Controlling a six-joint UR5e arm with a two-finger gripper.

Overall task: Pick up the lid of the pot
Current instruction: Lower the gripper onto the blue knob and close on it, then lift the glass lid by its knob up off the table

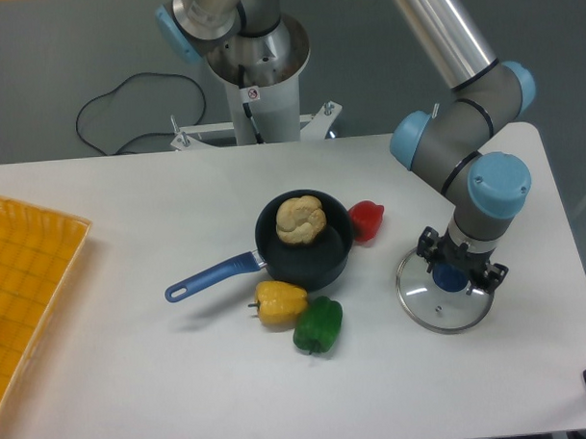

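The tool (456, 260) points down over the pot lid (434, 316), which lies on the pale counter (135, 389) toward the right of the view. Its two fingers stand apart, with the lid's round blue knob (451, 278) between them; whether they press on it, I cannot tell. The lid is clear in the middle, with a thin, shiny rim.

Left of the lid in the view, well apart from it, sits a black pan (309, 267), its blue handle (216, 276) slanting off toward the left. A lumpy tan item (301, 220) rests inside (bread, potato, I can't say which). A red pepper (366, 221) is just beside the pan, on the side toward the lid. Nearer the camera are a yellow pepper (280, 303) and, just beside it, a green pepper (318, 326). An orange basket (43, 223) fills the left edge.
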